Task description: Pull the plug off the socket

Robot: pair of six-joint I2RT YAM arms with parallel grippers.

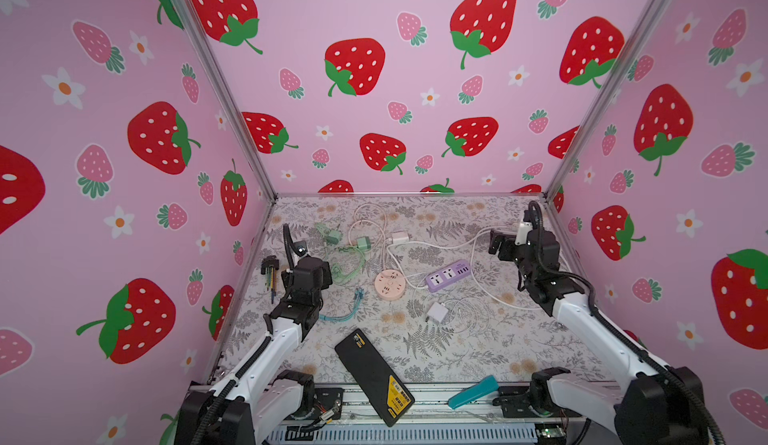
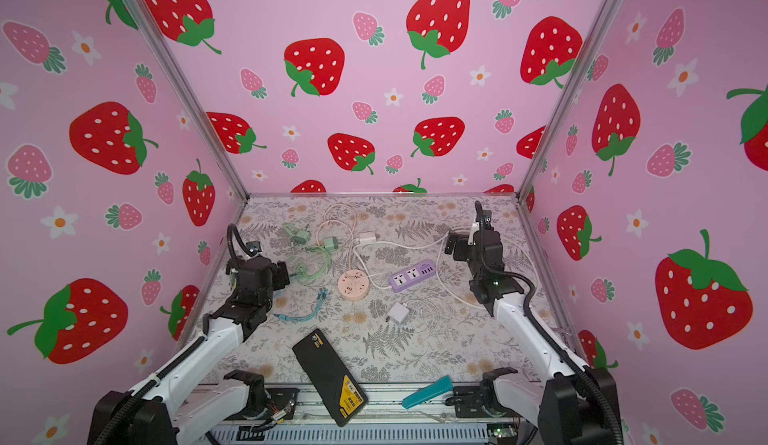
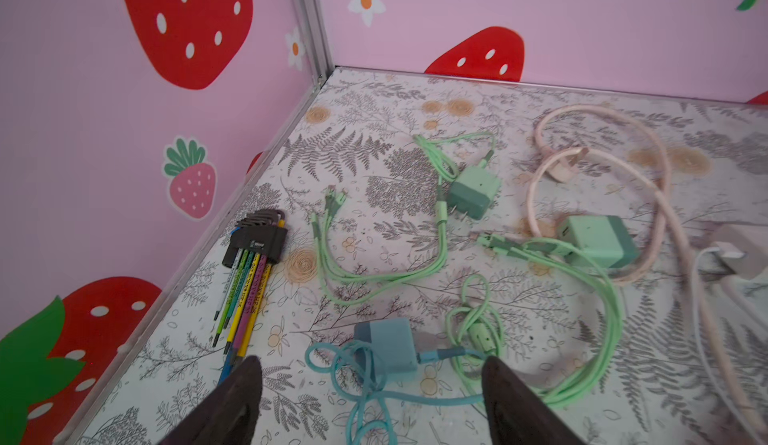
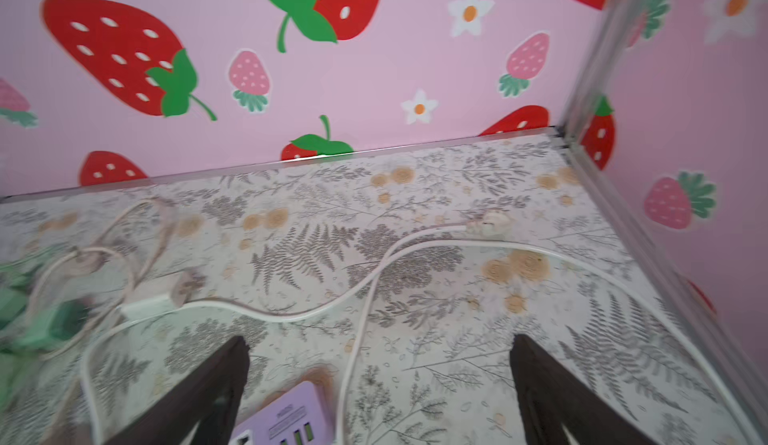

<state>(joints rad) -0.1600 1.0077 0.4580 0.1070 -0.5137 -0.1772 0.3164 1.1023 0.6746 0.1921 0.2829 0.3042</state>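
Strawberry-print pink walls [image 1: 104, 102] around a fern-patterned tabletop [image 1: 478, 359]. At left, hex keys [image 1: 270, 274] by the wall; left gripper [image 3: 370, 359] spread wide, empty, over a blue charger [image 3: 388, 345]. Mid-table, round pink socket [image 1: 390, 283], purple power strip [image 1: 448, 275], white plug [image 1: 435, 312] lying loose just in front of it. At right, right gripper [image 4: 380, 339] spread wide, empty.

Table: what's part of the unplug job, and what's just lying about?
Job: purple power strip; pink round socket; white charger, lying loose near the strip, not plugged in.
Lying about: hex key set; black case; teal tool; green chargers; blue charger.
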